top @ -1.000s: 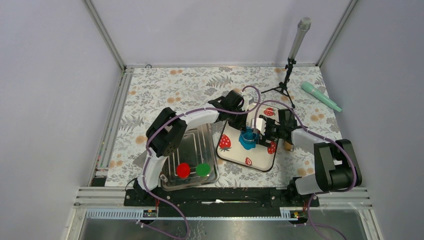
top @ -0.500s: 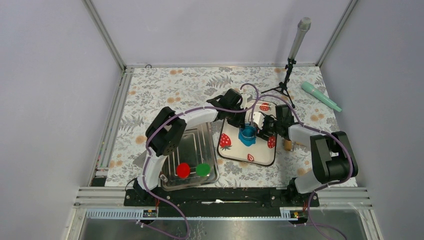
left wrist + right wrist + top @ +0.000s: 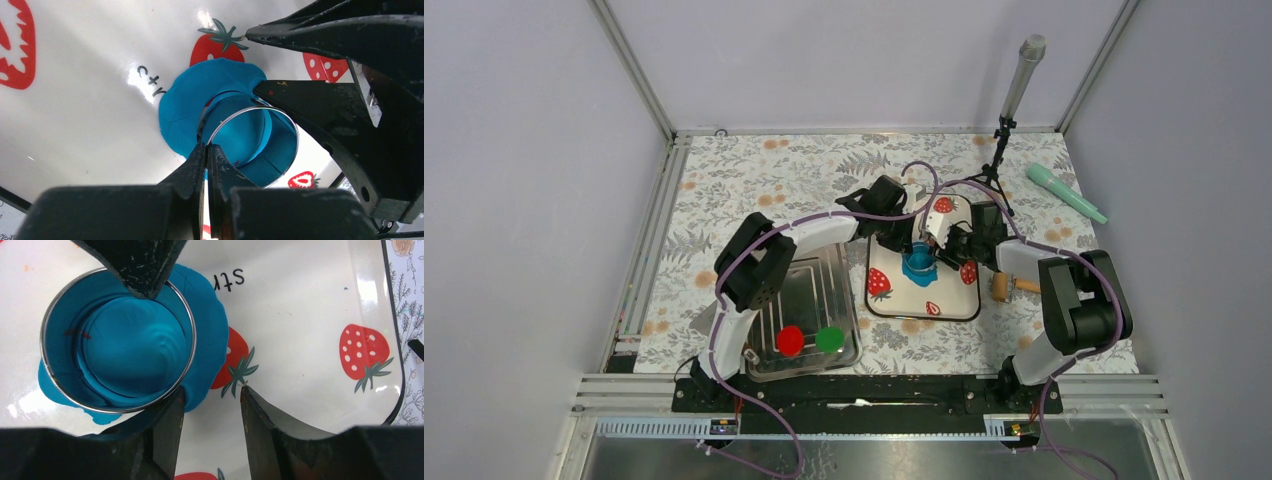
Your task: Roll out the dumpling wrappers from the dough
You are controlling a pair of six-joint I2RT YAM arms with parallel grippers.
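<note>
Two small discs, one red [image 3: 790,340] and one green [image 3: 829,339], lie side by side at the near end of the metal tray [image 3: 809,275] on the left of the flowered table [image 3: 754,170]. Just to its right sits the white strawberry tray [image 3: 954,300], and both arms meet over it.

The left gripper [image 3: 206,150] reaches in from the left. Its fingers are pinched almost together on the thin wall of the metal ring cutter [image 3: 295,145].

The dough [image 3: 132,347], a flattened bright-blue patch, lies on the strawberry tray, partly covering one printed strawberry. The ring cutter stands on it, with a round of dough inside and a ragged margin showing outside the ring.

The right gripper [image 3: 212,389] comes in from the right with its jaws partly apart. Between them are only the dough's edge and bare tray. One finger [image 3: 167,430] rests against the ring's outer wall. The other is over the white surface.

Farther right, a small wooden tool [image 3: 1002,287] lies on the table just beside the tray. A microphone on a tripod [image 3: 1021,65] stands at the back, with a teal microphone [image 3: 1064,192] lying near the far right corner.
</note>
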